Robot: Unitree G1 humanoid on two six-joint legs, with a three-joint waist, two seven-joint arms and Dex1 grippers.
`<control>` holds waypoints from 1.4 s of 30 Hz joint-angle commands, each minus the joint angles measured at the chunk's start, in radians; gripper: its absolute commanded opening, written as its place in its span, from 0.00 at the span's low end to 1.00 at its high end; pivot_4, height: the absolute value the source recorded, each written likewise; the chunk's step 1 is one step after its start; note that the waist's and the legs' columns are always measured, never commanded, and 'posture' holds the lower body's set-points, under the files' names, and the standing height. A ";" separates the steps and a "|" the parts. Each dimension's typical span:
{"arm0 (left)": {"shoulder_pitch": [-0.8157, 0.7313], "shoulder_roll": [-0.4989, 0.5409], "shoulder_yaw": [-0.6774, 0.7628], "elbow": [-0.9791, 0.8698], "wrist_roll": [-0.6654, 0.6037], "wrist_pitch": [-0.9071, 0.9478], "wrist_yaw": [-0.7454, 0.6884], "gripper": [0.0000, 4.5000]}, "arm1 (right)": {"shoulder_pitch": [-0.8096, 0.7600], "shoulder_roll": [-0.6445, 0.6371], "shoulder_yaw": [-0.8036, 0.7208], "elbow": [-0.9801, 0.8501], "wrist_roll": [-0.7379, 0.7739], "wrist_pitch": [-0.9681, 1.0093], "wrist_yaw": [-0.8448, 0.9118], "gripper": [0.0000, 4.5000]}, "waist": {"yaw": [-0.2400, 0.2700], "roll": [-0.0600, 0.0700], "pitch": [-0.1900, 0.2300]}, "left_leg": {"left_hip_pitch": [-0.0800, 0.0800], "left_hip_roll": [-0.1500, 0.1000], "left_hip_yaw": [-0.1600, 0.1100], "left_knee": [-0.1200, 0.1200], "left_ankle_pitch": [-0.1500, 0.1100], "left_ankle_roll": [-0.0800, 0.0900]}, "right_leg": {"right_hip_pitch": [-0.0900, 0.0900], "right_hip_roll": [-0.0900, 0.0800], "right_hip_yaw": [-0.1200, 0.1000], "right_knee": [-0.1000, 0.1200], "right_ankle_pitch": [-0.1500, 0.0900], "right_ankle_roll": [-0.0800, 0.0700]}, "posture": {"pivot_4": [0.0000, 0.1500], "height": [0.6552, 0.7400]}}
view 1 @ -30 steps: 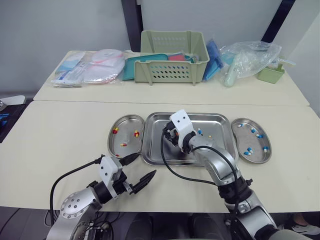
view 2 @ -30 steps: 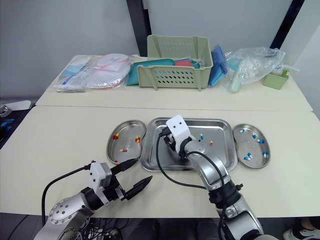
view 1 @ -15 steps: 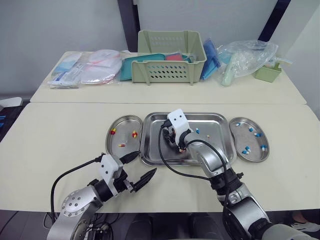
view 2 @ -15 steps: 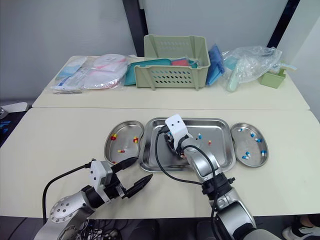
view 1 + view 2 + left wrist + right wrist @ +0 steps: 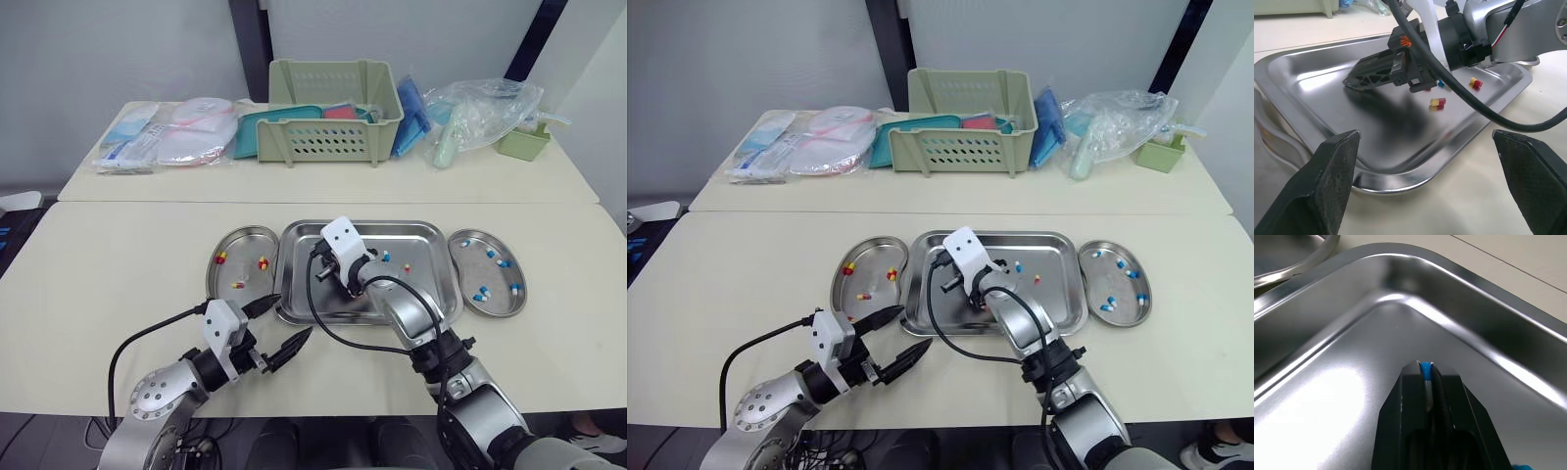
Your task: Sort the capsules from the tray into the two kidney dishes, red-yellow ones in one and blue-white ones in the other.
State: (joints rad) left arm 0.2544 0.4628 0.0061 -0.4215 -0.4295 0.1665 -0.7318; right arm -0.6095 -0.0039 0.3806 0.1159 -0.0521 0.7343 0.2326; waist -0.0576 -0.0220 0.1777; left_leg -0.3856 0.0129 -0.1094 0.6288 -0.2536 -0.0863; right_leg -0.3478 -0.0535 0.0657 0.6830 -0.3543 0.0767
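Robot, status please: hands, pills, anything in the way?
Right gripper shut on blue-white capsule, over tray. Left gripper open near tray's front edge. Red-yellow capsules lie in tray. Nothing in the way.

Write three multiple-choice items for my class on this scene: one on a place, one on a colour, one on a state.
1. The right gripper is over: A the tray; B the green basket; C the right kidney dish.
2. The capsules in the left kidney dish are: A blue-white; B red-yellow; C green.
3. The right gripper's fingers are: A wide open; B shut on nothing; C shut on a blue-white capsule.
Answers: 1 A, the steel tray floor lies under its fingertips. 2 B, several red-yellow capsules lie there. 3 C, a blue and white sliver shows between the shut fingers.
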 commanded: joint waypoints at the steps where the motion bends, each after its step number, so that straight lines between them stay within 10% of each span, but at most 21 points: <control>1: -0.004 -0.002 -0.004 -0.025 0.002 -0.016 -0.003 1.00 | -0.005 -0.011 0.023 -0.018 -0.012 -0.012 0.037 0.01 | 0.000 0.000 0.000 | 0.000 0.000 0.000 0.000 0.000 0.000 | 0.000 0.000 0.000 0.000 0.000 0.000 | 1.00 1.00; 14: -0.007 0.071 0.031 -0.007 -0.085 -0.092 -0.218 1.00 | 0.064 -0.168 -0.048 -0.447 0.099 0.136 0.226 0.01 | 0.003 0.001 0.001 | -0.008 0.000 -0.001 0.000 0.000 0.000 | -0.005 0.000 -0.002 -0.001 0.000 0.000 | 1.00 1.00; 25: -0.092 0.117 0.074 0.089 -0.173 -0.142 -0.421 1.00 | 0.304 -0.449 -0.497 -0.874 0.449 0.377 0.407 0.01 | 0.009 0.002 0.001 | -0.010 0.000 -0.001 0.001 0.000 0.000 | -0.005 0.000 -0.003 -0.001 0.000 0.000 | 1.00 1.00; 42: -0.138 0.058 0.041 0.103 -0.139 -0.196 -0.409 1.00 | 0.622 -0.587 -0.878 -0.714 0.454 0.250 0.302 0.01 | 0.017 0.002 0.001 | -0.009 0.000 0.000 0.001 0.000 0.000 | -0.003 0.000 -0.002 -0.002 0.000 0.000 | 1.00 1.00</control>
State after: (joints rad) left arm 0.1164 0.5241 0.0503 -0.3028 -0.5691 -0.0112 -1.1445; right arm 0.0157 -0.5802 -0.4721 -0.6067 0.4171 1.0164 0.5639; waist -0.0410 -0.0197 0.1789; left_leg -0.3944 0.0126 -0.1092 0.6301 -0.2534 -0.0861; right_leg -0.3506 -0.0538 0.0637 0.6814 -0.3542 0.0768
